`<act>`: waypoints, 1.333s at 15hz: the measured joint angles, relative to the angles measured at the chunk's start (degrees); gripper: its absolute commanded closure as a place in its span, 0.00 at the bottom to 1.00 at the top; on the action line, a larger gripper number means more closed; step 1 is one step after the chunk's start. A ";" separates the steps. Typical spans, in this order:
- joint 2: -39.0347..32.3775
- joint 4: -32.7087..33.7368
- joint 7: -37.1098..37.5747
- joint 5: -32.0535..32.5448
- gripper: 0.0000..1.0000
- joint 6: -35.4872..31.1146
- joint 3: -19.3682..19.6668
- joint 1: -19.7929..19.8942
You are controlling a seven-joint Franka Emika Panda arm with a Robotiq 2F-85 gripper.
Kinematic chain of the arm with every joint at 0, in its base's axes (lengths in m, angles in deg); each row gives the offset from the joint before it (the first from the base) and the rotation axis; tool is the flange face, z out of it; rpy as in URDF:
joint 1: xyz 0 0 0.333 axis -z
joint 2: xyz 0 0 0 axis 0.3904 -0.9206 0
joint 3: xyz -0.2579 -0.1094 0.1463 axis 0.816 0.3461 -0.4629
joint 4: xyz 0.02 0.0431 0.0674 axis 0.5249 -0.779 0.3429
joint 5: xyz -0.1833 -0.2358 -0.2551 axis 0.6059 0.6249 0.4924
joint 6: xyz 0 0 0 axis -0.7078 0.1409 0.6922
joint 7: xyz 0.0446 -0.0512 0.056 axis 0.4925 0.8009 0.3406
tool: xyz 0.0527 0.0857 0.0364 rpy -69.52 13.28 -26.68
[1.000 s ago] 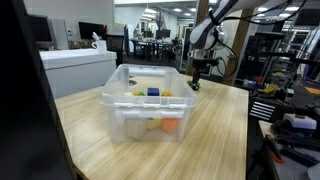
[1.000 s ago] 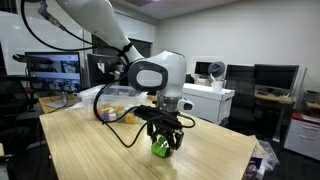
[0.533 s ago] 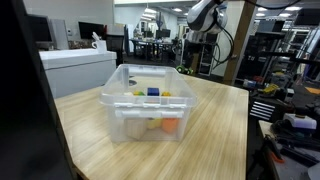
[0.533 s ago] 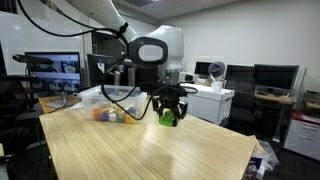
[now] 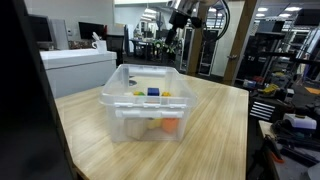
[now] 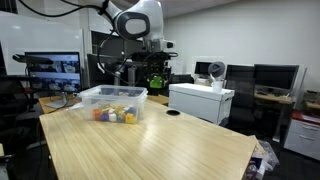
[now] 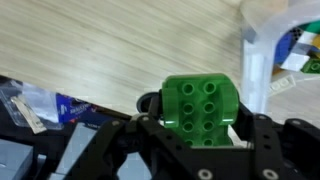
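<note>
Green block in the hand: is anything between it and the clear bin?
Nothing. In the wrist view only bare wooden tabletop shows between the green block, gripped in the hand, and the corner of the clear bin.

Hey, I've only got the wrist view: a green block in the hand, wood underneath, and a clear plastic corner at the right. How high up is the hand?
Observer: The hand, with the block clamped in it, hangs well above the table, higher than the top of the bin.
Operator: So that clear corner is a bin. What's in it?
Observer: Small toy pieces lie in it, among them a blue block and an orange block.
</note>
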 measured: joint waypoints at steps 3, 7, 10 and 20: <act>4.99 -2.84 -4.91 -4.40 0.58 0.29 -1.15 -3.40; 11.28 -11.15 -11.99 -6.86 0.58 1.52 -0.93 -7.61; 14.12 -17.32 -15.54 -6.85 0.58 1.91 0.16 -10.05; 15.89 -25.60 -18.27 -6.55 0.00 1.55 2.03 -13.59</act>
